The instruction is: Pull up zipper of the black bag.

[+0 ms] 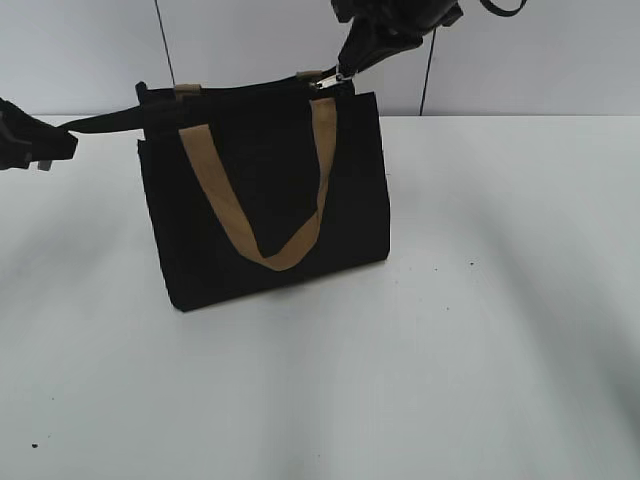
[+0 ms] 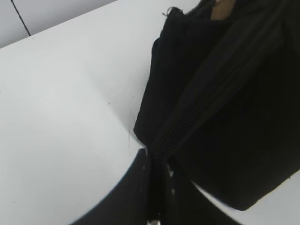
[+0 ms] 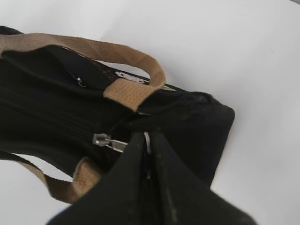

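The black bag [image 1: 270, 195] stands upright on the white table, its tan strap handle [image 1: 225, 205] hanging down its front. My left gripper [image 1: 40, 145] is shut on the black end tab of the zipper [image 2: 187, 115] and holds it stretched out to the left. My right gripper [image 1: 348, 72] is shut on the silver zipper pull [image 3: 112, 142] at the right end of the bag's top rim. The zipper line [image 3: 56, 119] runs closed across the top between the two tan handles. The bag also shows in the left wrist view [image 2: 234, 122].
The white table [image 1: 480, 330] stretches in front of and to the right of the bag. A light wall with a thin dark cable [image 1: 165, 45] stands behind it.
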